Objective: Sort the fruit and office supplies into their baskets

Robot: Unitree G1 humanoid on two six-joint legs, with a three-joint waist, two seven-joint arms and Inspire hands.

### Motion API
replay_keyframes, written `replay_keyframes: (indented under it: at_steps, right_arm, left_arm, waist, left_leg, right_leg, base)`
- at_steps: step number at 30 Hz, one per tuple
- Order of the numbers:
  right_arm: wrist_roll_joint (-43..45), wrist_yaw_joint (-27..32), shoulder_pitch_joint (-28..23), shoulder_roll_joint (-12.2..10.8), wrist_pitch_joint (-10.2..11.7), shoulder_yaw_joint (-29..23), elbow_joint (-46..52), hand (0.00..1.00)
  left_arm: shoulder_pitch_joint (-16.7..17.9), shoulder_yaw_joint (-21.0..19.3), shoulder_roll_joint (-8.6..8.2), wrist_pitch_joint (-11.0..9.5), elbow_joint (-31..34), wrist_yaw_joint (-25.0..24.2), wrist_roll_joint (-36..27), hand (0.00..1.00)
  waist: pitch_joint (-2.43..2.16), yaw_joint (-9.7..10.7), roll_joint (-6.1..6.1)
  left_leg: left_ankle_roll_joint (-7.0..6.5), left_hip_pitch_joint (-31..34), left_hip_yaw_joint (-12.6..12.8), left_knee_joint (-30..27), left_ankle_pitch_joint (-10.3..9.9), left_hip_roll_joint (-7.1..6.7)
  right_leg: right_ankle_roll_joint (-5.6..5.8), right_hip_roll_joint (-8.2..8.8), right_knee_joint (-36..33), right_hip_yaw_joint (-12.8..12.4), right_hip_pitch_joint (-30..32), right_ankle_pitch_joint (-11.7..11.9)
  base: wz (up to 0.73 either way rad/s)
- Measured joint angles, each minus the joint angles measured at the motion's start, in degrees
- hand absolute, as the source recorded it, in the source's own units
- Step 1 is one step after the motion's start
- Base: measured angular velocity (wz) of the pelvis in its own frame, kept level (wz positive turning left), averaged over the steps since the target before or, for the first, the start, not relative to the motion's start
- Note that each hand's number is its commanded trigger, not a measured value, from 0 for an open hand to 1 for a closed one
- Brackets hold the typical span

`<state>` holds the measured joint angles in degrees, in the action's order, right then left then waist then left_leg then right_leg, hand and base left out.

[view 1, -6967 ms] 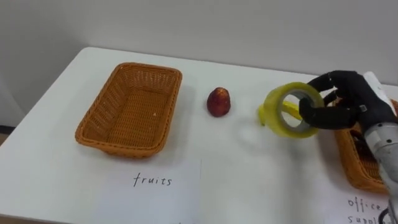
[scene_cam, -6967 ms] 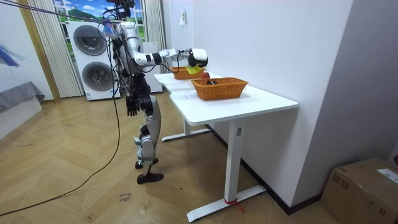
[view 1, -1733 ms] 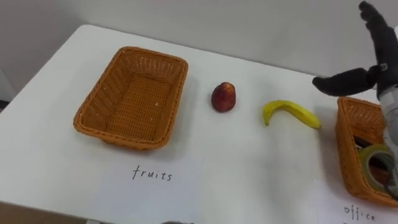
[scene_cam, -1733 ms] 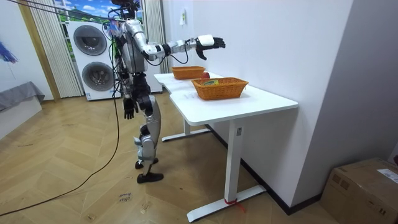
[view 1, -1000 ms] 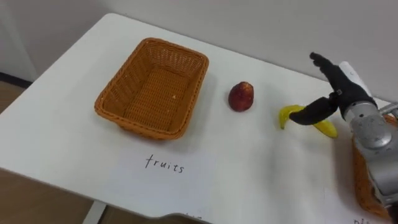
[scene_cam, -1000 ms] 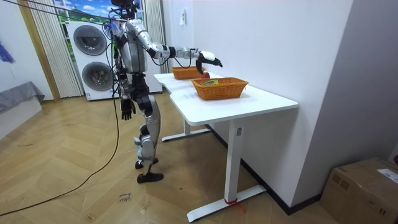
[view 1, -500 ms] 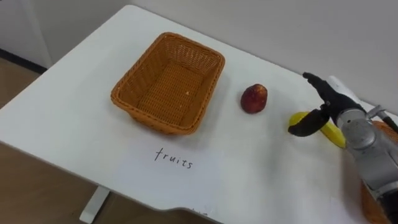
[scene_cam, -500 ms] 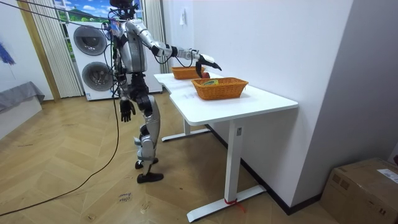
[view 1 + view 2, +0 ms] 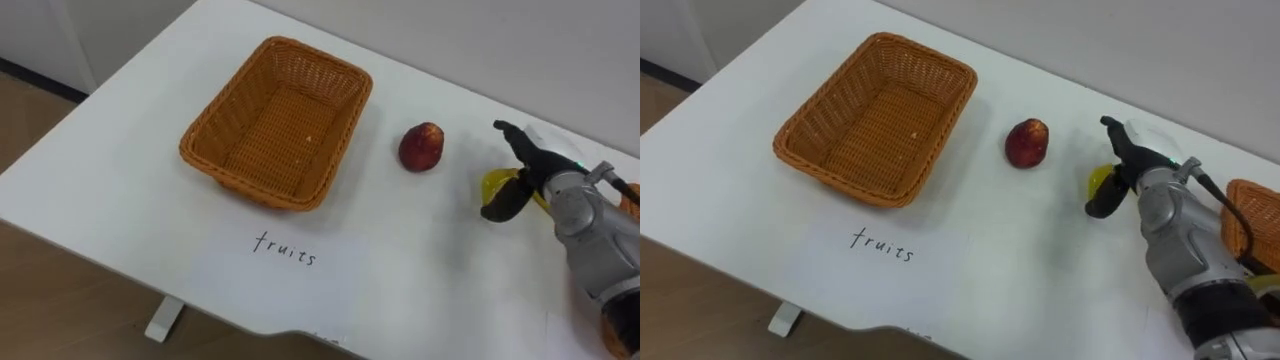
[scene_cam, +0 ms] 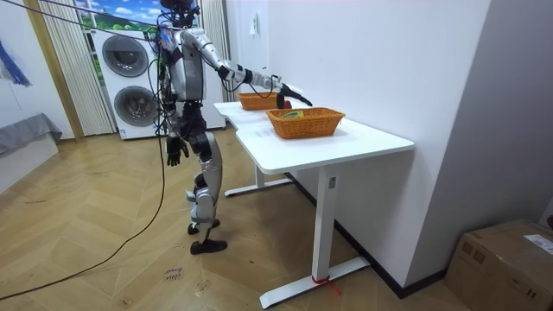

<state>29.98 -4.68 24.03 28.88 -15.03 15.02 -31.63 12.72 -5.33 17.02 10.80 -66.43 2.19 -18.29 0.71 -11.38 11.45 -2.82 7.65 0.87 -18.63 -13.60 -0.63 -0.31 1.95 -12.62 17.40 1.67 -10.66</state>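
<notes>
My right robot hand [image 9: 535, 170] reaches out over the white surface [image 9: 120, 190] and sits right at the banana [image 9: 496, 183], spread wide: fingers straight above it, thumb out on the near side, nothing gripped. The banana lies on the surface, partly hidden under that hand. Just to its left the red fruit [image 9: 421, 147] rests by itself, and further left the fruit basket [image 9: 262, 188] holds nothing, with a paper label [image 9: 285, 248] in front of it. The second wicker basket [image 9: 1252, 215] is at the far right, beside my forearm. My left robot hand [image 10: 175, 151] hangs by my hip, too small to tell its state
</notes>
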Motion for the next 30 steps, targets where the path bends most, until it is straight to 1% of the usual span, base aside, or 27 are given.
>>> replay_keyframes:
  at_steps: [2,6,10,13,16,18,23,30]
  right_arm:
    - [0.3,0.0,1.9,0.0,0.0,0.0,-2.9,0.00]
    - [0.3,0.0,3.1,0.5,0.1,0.0,-4.6,0.00]
    - [0.3,0.0,3.4,0.9,0.0,0.1,-5.9,0.00]
    - [0.3,-0.3,3.4,1.2,0.0,0.1,-6.1,0.00]
    - [0.3,-0.5,3.5,1.5,-0.1,1.9,-7.5,0.00]
    - [0.3,-0.5,3.5,1.6,0.0,1.9,-8.1,0.00]
    - [1.4,-0.5,3.7,2.8,-0.1,1.9,-8.1,0.00]
    - [2.1,-0.5,4.6,3.1,-0.1,1.9,-8.1,0.00]
  left_arm:
    - [-0.4,0.0,0.13,-0.1,0.5,-0.1,0.1,0.00]
    - [-1.6,0.0,0.28,-0.3,0.5,0.0,0.3,0.00]
    - [-2.2,0.0,0.55,-0.9,0.6,0.1,0.0,0.00]
    - [-2.2,0.0,0.61,-1.1,0.7,0.1,0.0,0.00]
    - [-2.3,0.0,0.84,-1.3,0.5,0.1,0.0,0.00]
    - [-2.5,0.0,1.05,-1.3,0.1,0.0,0.0,0.00]
    - [-2.7,0.0,2.13,-1.1,-0.1,0.0,0.0,0.00]
    - [-3.2,0.0,2.23,-1.2,-0.7,-0.5,-0.1,0.00]
  waist:
    - [-0.24,0.0,0.34]
    - [-0.40,0.0,0.59]
    - [-0.34,-0.1,1.18]
    - [-0.31,0.0,1.39]
    - [-0.37,0.0,1.73]
    - [-0.37,0.0,1.75]
    - [-0.30,0.0,1.67]
    - [-0.26,0.6,1.71]
  left_leg:
    - [0.02,0.3,0.1,-0.1,0.1,0.02]
    - [0.00,0.6,0.0,-0.1,0.2,-0.01]
    - [-0.01,0.7,0.0,-0.1,0.2,-0.02]
    - [-0.01,0.7,0.0,0.3,0.2,-0.02]
    - [-0.01,0.8,0.0,0.4,0.2,0.00]
    - [-0.01,0.9,0.0,0.4,0.2,-0.01]
    - [-0.01,1.1,0.0,0.0,0.2,0.00]
    - [-0.01,1.1,0.3,0.2,0.2,-0.01]
  right_leg:
    - [0.00,0.01,0.0,-0.1,0.5,0.0]
    - [0.00,0.04,0.0,0.0,0.6,0.0]
    - [0.00,0.05,0.0,0.0,0.8,0.0]
    - [-0.04,0.05,0.0,0.0,0.8,0.0]
    - [-0.05,0.04,0.0,0.0,0.8,0.0]
    - [-0.07,0.05,0.0,0.0,1.0,0.0]
    - [-0.08,0.04,0.0,-0.1,1.3,0.1]
    - [-0.08,0.09,0.0,0.1,1.3,0.1]
  base:
    - [0.00]
    - [0.00]
    - [0.00]
    - [0.00]
    - [0.00]
    - [0.00]
    - [0.00]
    - [0.00]
